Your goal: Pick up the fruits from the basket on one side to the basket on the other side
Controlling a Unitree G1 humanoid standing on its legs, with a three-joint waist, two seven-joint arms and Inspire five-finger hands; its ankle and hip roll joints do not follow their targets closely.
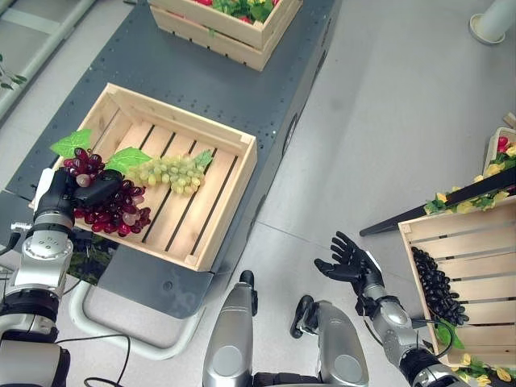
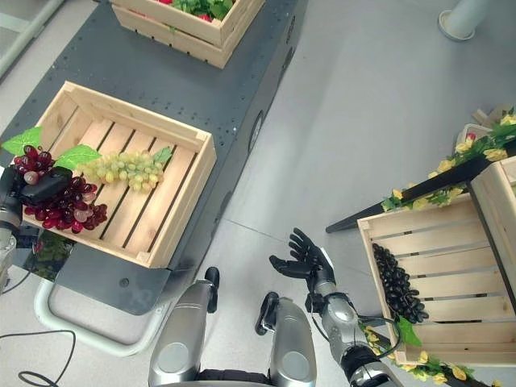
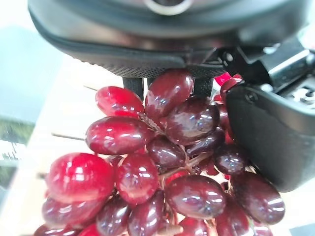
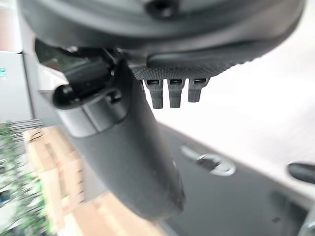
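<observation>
My left hand is curled on the red grape bunch, which I hold lifted over the left end of the left crate on the dark surface; the bunch's long axis runs away from my palm toward the crate's near rail. The green grapes lie just beside it. My right hand hangs relaxed and empty over the floor, nearer the right crate holding black grapes, so I judge the carry goes rightward.
</observation>
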